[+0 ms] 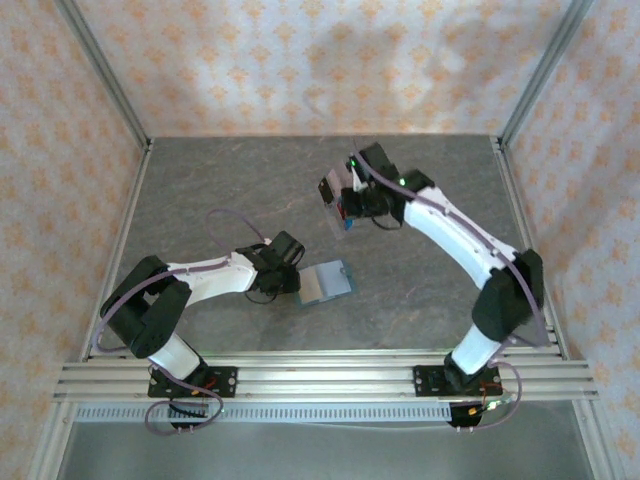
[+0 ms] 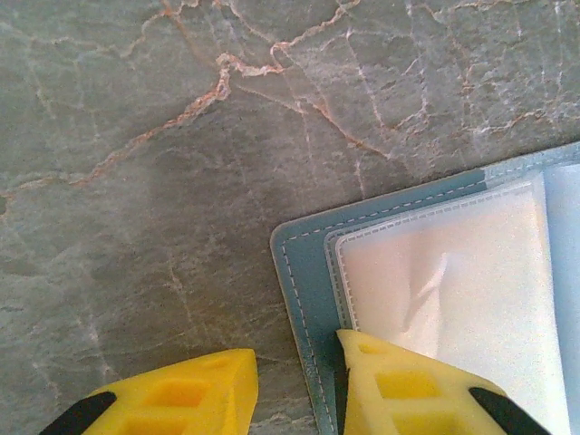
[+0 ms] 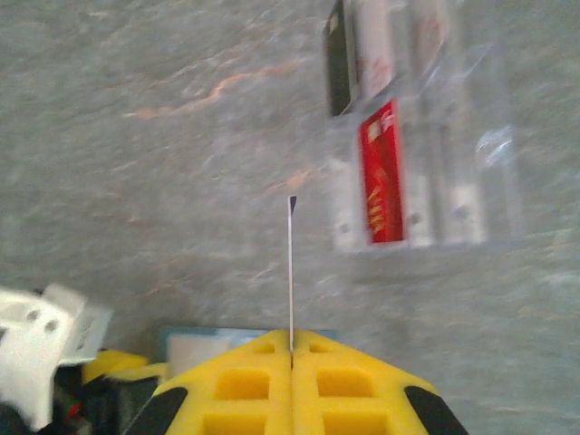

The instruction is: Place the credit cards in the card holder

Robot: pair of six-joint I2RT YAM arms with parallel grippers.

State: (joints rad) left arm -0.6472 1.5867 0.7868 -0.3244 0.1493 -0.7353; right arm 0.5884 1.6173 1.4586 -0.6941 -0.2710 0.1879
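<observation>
Right wrist view: right gripper [image 3: 291, 340] clamped a card [image 3: 291, 272] edge-on. Jaws apart, left gripper [image 2: 297, 358] straddled the card holder [image 2: 304, 272] edge.

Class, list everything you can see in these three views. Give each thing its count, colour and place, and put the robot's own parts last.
wallet: one, teal with a pale inside, lying open mid-table
tray: one, clear plastic, further back than the wallet
red card: one, in the tray
black card: one, in the tray
pale card: one, in the tray beside the black card
held card: one, seen edge-on, colour unclear, in the right pincer
table: one, grey marbled
walls: peach patterned, around the table
arms: two, white and black, left arm and right arm, based at the near edge
left pincer: yellow fingers, open, astride the wallet's edge
right pincer: yellow fingers, shut on the held card
</observation>
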